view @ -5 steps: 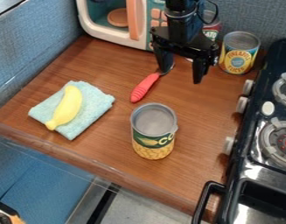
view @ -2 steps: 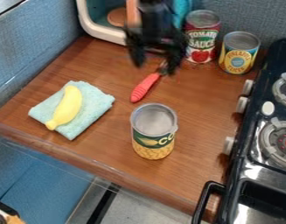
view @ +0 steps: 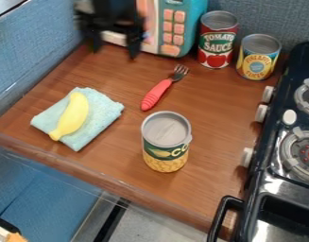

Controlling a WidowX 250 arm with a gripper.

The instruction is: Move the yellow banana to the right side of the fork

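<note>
My gripper (view: pixel 114 51) hangs at the upper left, in front of the toy microwave, with its two fingers apart and nothing between them. Below it, nearer the front, the yellow banana (view: pixel 72 115) lies on a folded light-blue cloth (view: pixel 105 112) at the left of the counter. The fork (view: pixel 158 94), with a red handle and metal tines, rests on the wood near the middle, to the right of the cloth and apart from it. Its tines point toward the back.
A closed corn can (view: pixel 165 142) stands in front of the fork. Behind are the toy microwave (view: pixel 172 28), a tomato sauce can (view: pixel 217 40) and a pineapple can (view: pixel 258 56). A black stove (view: pixel 283 165) borders the counter (view: pixel 213 123) on the right.
The gripper has moved left across the back of the counter, from above the fork's tines to in front of the microwave's left part. The fork, banana and cans have kept their places.
</note>
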